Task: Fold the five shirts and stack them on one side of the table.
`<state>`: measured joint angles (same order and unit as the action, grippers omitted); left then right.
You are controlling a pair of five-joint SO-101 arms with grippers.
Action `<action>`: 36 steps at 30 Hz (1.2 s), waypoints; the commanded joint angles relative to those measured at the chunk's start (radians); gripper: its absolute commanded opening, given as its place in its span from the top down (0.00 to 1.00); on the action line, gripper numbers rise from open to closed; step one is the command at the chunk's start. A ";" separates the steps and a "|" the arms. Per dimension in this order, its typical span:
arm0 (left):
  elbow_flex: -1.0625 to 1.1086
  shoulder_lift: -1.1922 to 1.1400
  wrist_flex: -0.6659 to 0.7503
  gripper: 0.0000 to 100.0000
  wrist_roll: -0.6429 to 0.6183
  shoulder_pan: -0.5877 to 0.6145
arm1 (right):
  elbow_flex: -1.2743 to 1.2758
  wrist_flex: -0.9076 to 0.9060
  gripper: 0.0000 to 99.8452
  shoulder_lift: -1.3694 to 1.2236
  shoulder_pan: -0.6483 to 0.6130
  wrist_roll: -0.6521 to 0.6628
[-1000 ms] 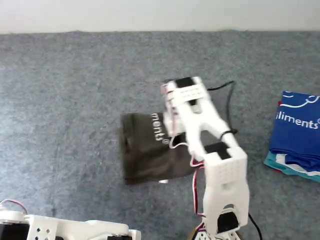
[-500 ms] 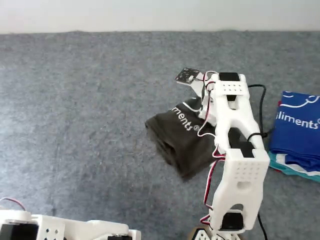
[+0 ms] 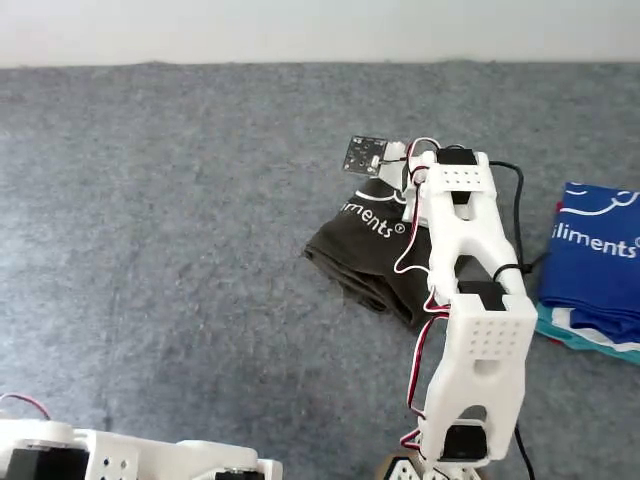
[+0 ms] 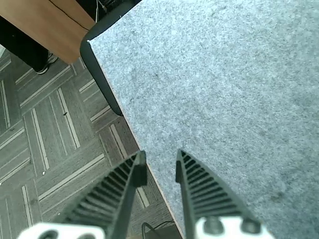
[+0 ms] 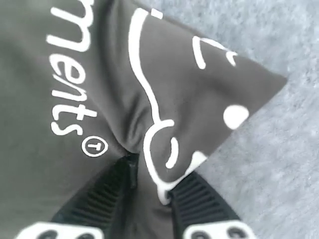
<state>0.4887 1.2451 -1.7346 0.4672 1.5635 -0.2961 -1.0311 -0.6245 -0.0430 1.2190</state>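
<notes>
Black shirt (image 3: 372, 262), folded into a thick bundle with white lettering on its upper face, lay rumpled near the middle of the grey felt-covered table (image 3: 170, 200), toward the right arm's side. The right gripper (image 5: 152, 174) was clamped on it. Its two ribbed fingers (image 5: 94, 204) pinched a pleat of the dark cloth just beside the printed letters, and the fabric puckered where they bit. The white right arm (image 3: 470, 300) stretched out over the shirt from the near edge of the table. Near the black shirt, at the table's edge, sat the stack: a folded blue shirt (image 3: 595, 255) on top and a teal one (image 3: 575, 333) under it. The left gripper (image 4: 159, 158) hung above the table's corner, jaws a narrow gap apart with nothing between them, and patterned floor (image 4: 45, 149) showed below.
</notes>
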 commanded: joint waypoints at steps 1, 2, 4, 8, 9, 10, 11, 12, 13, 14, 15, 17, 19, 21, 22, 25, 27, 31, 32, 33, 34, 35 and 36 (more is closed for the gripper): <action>-0.033 0.005 -0.018 0.89 -0.003 -0.002 | -0.011 -0.064 0.82 0.107 -0.013 -0.195; -0.033 0.005 -0.018 0.89 -0.003 -0.002 | -0.011 -0.097 0.79 0.130 -0.016 -0.278; -0.033 0.005 -0.018 0.89 -0.002 -0.002 | -0.011 -0.147 0.75 0.176 -0.036 -0.451; -0.030 0.005 -0.018 0.89 0.012 -0.002 | -0.011 -0.228 0.75 0.266 -0.064 -0.756; -0.030 0.005 -0.018 0.89 0.035 -0.002 | -0.011 -0.249 0.75 0.285 -0.074 -0.829; -0.030 0.005 -0.018 0.89 0.055 -0.002 | -0.011 -0.271 0.75 0.303 -0.082 -0.901; -0.030 0.005 -0.018 0.89 0.069 -0.002 | -0.011 -0.291 0.75 0.321 -0.091 -0.967; -0.030 0.005 -0.018 0.89 0.078 -0.002 | -0.011 -0.314 0.75 0.338 -0.101 -1.030; -0.031 0.005 -0.018 0.89 0.084 -0.002 | -0.011 -0.340 0.75 0.355 -0.120 -1.083; -0.035 0.005 -0.018 0.89 0.084 -0.002 | -0.011 -0.366 0.75 0.369 -0.134 -1.132; -0.035 0.005 -0.018 0.89 0.084 -0.002 | -0.011 -0.392 0.75 0.381 -0.145 -1.180; -0.035 0.005 -0.018 0.89 0.084 -0.002 | -0.011 -0.437 0.75 0.398 -0.162 -1.278; -0.035 0.005 -0.018 0.89 0.084 -0.002 | -0.009 -0.493 0.75 0.401 -0.173 -1.409; -0.035 0.005 -0.018 0.89 0.084 -0.002 | -0.009 -0.527 0.75 0.401 -0.171 -1.551; -0.035 0.005 -0.018 0.89 0.084 -0.002 | -0.009 -0.533 0.75 0.401 -0.166 -1.614; -0.035 0.005 -0.017 0.89 0.084 -0.002 | -0.006 -0.535 0.71 0.400 -0.168 -1.702; -0.031 0.005 -0.017 0.89 0.086 -0.002 | -0.006 -0.515 0.62 0.392 -0.171 -1.748; -0.030 0.005 -0.015 0.89 0.086 -0.002 | -0.006 -0.456 0.43 0.338 -0.153 -1.847; -0.030 0.005 -0.015 0.89 0.086 -0.002 | -0.009 -0.446 0.42 0.317 -0.150 -1.870; -0.030 0.005 -0.015 0.89 0.092 -0.002 | -0.009 -0.432 0.42 0.295 -0.148 -1.890; -0.030 0.005 -0.015 0.89 0.107 -0.002 | -0.009 -0.420 0.42 0.271 -0.145 -1.909; -0.028 0.005 -0.015 0.89 0.124 -0.002 | -0.009 -0.409 0.42 0.246 -0.145 -1.927; -0.028 0.005 -0.015 0.89 0.138 -0.002 | -0.009 -0.400 0.42 0.220 -0.143 -1.939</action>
<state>0.4887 1.2451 -1.7346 0.5715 1.5635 -0.2961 -1.4638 -0.3805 -0.1964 -0.6728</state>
